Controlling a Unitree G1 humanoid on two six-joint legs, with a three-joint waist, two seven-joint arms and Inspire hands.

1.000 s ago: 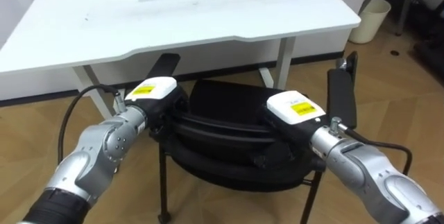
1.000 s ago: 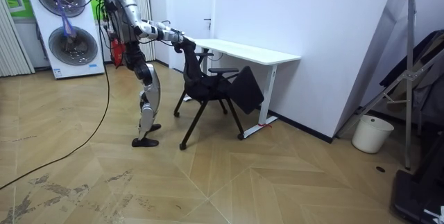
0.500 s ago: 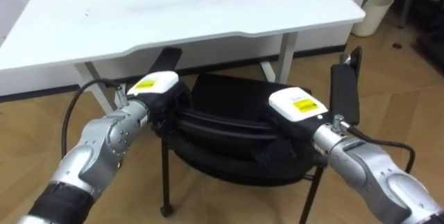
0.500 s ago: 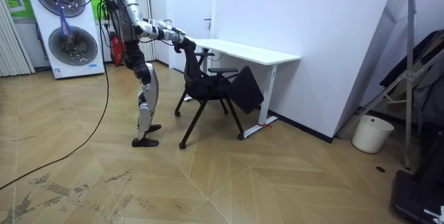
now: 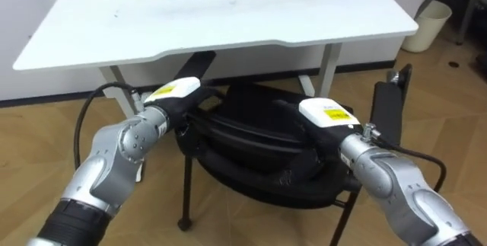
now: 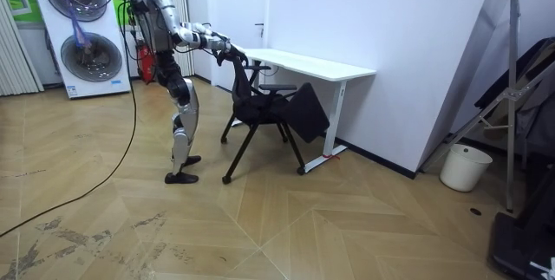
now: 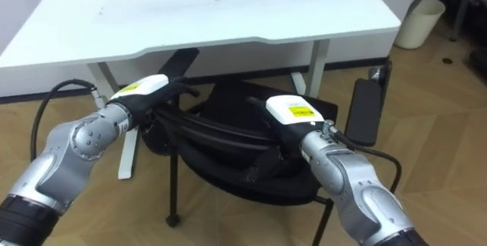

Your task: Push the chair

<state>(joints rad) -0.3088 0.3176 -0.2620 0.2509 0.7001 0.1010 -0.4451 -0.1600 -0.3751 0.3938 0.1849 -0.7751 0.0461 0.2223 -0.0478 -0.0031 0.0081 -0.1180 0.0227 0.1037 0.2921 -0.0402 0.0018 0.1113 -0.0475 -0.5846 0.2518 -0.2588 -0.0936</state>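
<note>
A black chair (image 5: 255,135) stands in front of the white desk (image 5: 228,17), its seat partly under the desk's edge. I stand behind it with both arms stretched out to the top of its backrest. My left hand (image 5: 176,96) lies on the backrest's left end with its fingers stretched forward, open. My right hand (image 5: 326,116) rests on the backrest's right end, its white top pale against the black chair. In the room view the chair (image 6: 260,107) sits between me and the desk (image 6: 312,65).
The chair's right armrest (image 5: 386,113) sticks up beside my right arm. A white bin (image 5: 424,25) stands on the wooden floor right of the desk. Washing machines (image 6: 82,46) stand behind me. A folded metal frame (image 6: 512,81) leans at the room view's right.
My left hand's fingers have uncurled from the backrest and now lie straight. My right hand looks flatter on the backrest. The eye view has shifted a little; the chair has barely moved.
</note>
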